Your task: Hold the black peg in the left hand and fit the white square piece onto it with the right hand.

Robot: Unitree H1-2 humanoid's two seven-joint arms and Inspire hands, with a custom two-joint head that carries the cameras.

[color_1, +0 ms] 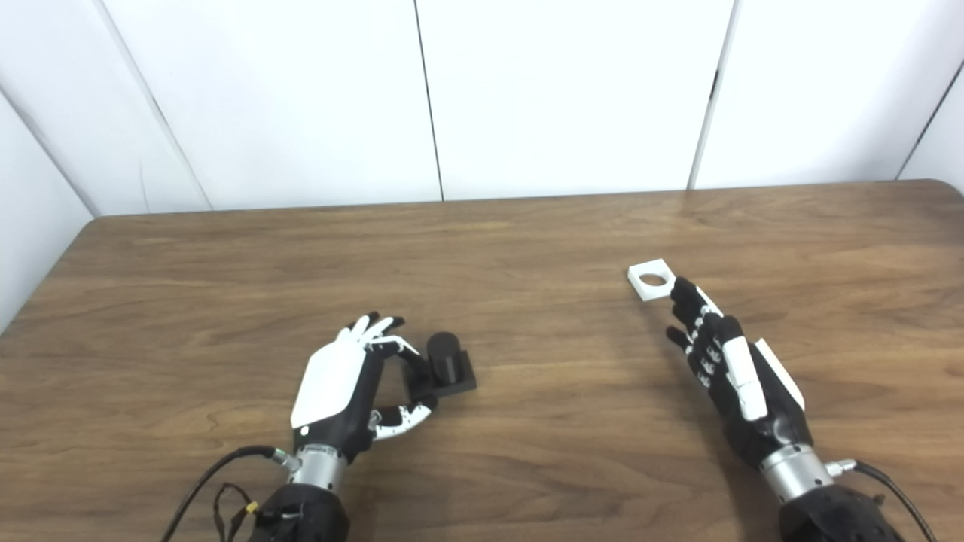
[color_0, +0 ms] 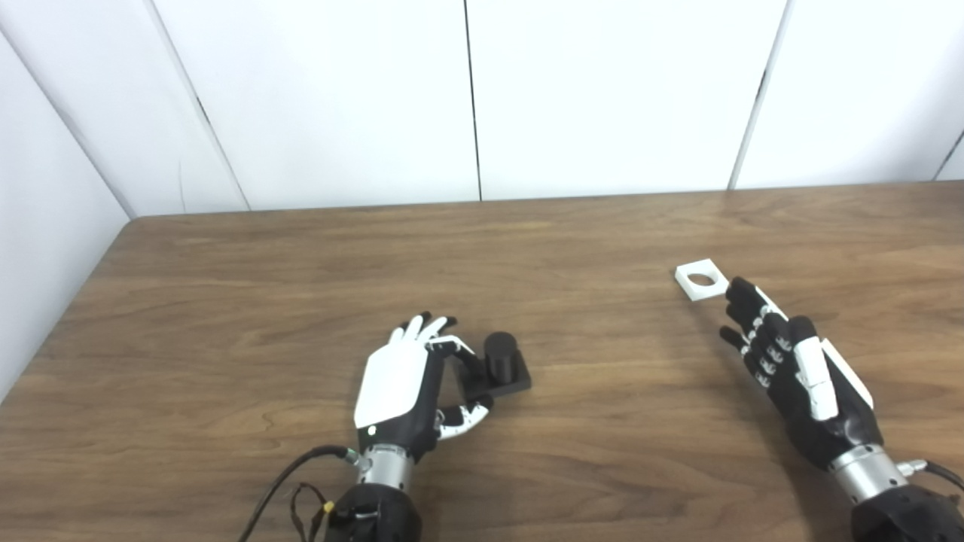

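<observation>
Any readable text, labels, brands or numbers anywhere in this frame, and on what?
None. No text shows on the black peg, the white square piece, the left hand, the right hand, the table or the wall panels. A small yellow tag at the left wrist is too small to read.

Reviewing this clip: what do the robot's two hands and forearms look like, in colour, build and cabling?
Both the left hand and the right hand are black with white plates on the back and white finger segments, on silver metal wrist cuffs and black forearms. Black cables loop off each wrist; the left forearm also shows thin reddish and yellow wiring.
</observation>
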